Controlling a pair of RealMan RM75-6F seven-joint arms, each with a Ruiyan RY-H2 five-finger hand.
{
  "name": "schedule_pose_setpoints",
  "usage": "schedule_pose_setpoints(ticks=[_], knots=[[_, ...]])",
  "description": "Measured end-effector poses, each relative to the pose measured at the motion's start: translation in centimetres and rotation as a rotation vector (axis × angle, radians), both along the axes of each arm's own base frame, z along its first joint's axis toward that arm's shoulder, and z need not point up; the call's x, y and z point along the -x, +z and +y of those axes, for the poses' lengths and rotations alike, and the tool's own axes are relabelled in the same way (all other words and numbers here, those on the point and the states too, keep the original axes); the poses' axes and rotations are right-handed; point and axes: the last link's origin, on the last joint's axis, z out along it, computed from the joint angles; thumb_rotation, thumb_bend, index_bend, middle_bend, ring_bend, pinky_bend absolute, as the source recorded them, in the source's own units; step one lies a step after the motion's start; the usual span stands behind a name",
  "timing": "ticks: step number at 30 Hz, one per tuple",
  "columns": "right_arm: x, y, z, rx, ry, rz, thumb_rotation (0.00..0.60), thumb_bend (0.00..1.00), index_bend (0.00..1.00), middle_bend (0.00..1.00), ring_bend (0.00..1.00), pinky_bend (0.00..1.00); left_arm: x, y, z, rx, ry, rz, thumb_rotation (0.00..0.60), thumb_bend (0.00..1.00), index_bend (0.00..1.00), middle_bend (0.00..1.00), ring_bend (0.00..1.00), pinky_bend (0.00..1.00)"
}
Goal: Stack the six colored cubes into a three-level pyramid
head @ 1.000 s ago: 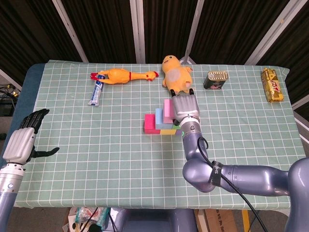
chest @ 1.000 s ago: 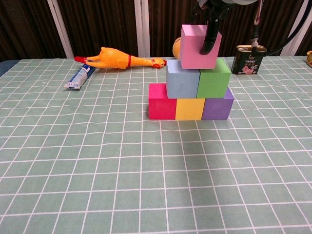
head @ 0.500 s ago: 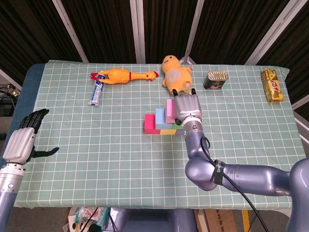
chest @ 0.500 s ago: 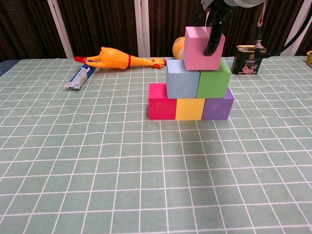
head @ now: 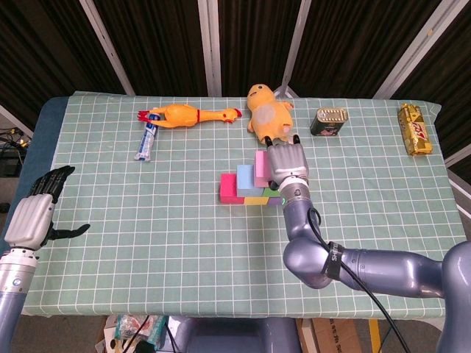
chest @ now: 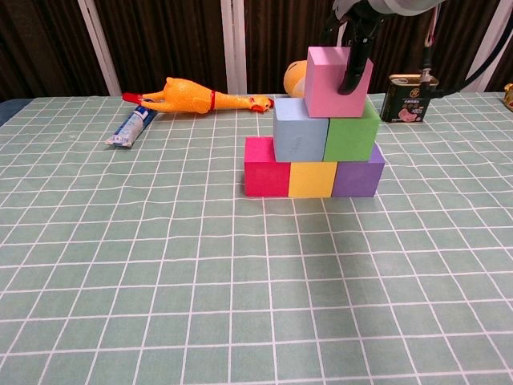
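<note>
The pink cube [chest: 335,82] is gripped by the right hand [head: 285,163], whose dark fingers [chest: 353,70] are seen pressed against the cube's near face in the chest view. The cube is held slightly tilted at the top of the stack, over the seam between the blue cube [chest: 300,129] and the green cube [chest: 352,132]; whether it already rests on them cannot be told. Those two sit on a bottom row of a red cube [chest: 267,166], a yellow cube [chest: 313,178] and a purple cube [chest: 357,171].

The cubes are judged to be light, matte foam-like blocks, slightly yielding and not slippery; opposite flat faces are the sensible place to be taken hold of, with little squeeze. A light stack of this kind is likely to be nudged easily.

Six cubes are counted, one of each colour. The left hand [head: 33,213] is held open and empty at the bench [head: 147,220] edge, well apart. Also counted: one rubber chicken [head: 190,115], one tube [head: 146,140], one yellow plush toy [head: 268,109], one tin [head: 329,121], one gold packet [head: 414,129].
</note>
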Motion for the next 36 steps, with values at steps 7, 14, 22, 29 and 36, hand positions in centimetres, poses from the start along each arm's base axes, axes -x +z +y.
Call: schedule_pose_setpoints(ticks=[7, 14, 22, 29, 36], knots=[[-0.29, 0.49, 0.00, 0.010, 0.004, -0.004, 0.600, 0.31, 0.00, 0.48, 0.38, 0.07, 0.00, 0.01, -0.01, -0.001, -0.001, 0.000, 0.600, 0.11, 0.00, 0.03, 0.00, 0.05], [-0.21, 0.56, 0.21, 0.004, 0.001, -0.001, 0.600, 0.31, 0.00, 0.47, 0.38, 0.07, -0.01, 0.04, -0.03, -0.001, -0.002, -0.002, 0.600, 0.11, 0.00, 0.03, 0.00, 0.05], [-0.13, 0.51, 0.31, 0.003, 0.000, 0.002, 0.600, 0.31, 0.00, 0.47, 0.38, 0.07, -0.05, 0.02, -0.07, -0.001, -0.004, -0.002, 0.600, 0.11, 0.00, 0.03, 0.00, 0.05], [0.15, 0.35, 0.44, -0.003, -0.006, 0.003, 0.600, 0.31, 0.00, 0.48, 0.38, 0.07, -0.05, 0.04, -0.05, -0.002, -0.004, -0.003, 0.600, 0.11, 0.00, 0.03, 0.00, 0.05], [0.52, 0.18, 0.47, -0.006, -0.013, 0.001, 0.600, 0.31, 0.00, 0.47, 0.38, 0.07, -0.03, -0.01, -0.09, -0.001, -0.003, -0.004, 0.600, 0.11, 0.00, 0.03, 0.00, 0.05]])
